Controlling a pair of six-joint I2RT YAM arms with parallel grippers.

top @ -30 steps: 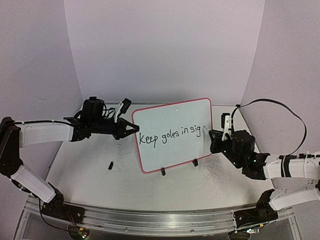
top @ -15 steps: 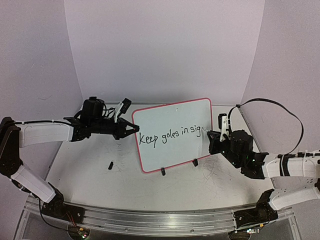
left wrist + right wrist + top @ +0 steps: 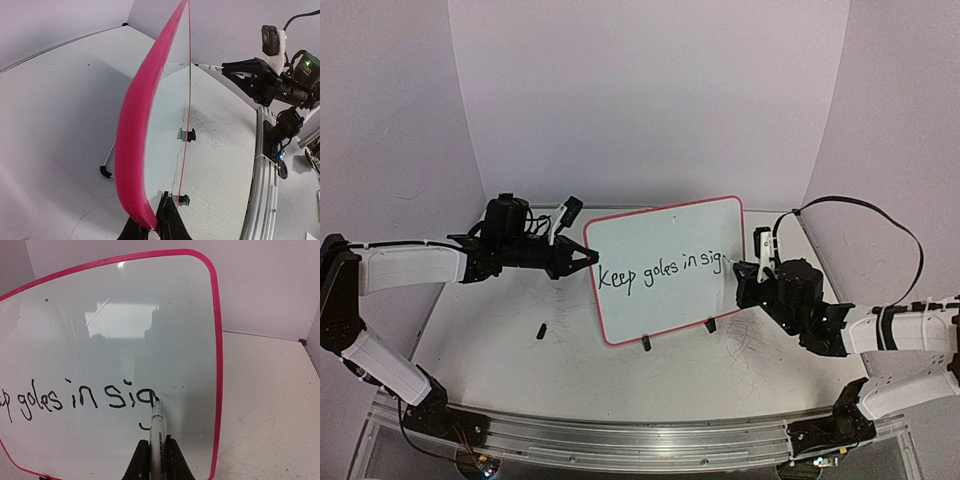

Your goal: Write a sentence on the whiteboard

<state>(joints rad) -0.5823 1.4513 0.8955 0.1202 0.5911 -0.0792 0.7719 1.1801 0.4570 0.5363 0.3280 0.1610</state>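
Note:
The whiteboard [image 3: 665, 255], white with a pink-red border, stands tilted on two black clip feet [image 3: 646, 343]. The sentence [image 3: 660, 270] on it reads "Keep goles in sig" in black. My left gripper [image 3: 588, 257] is shut on the board's left edge; the left wrist view shows the pink rim [image 3: 134, 145] edge-on between the fingers. My right gripper [image 3: 748, 272] is shut on a white marker [image 3: 157, 432]. The marker tip touches the board at the tail of the "g" [image 3: 145, 402], near the board's right border.
A small black marker cap [image 3: 539, 329] lies on the table left of the board. A thin white rod with a black end [image 3: 105, 167] lies behind the board. Purple-white walls close the back and sides. A metal rail [image 3: 640, 440] runs along the near edge.

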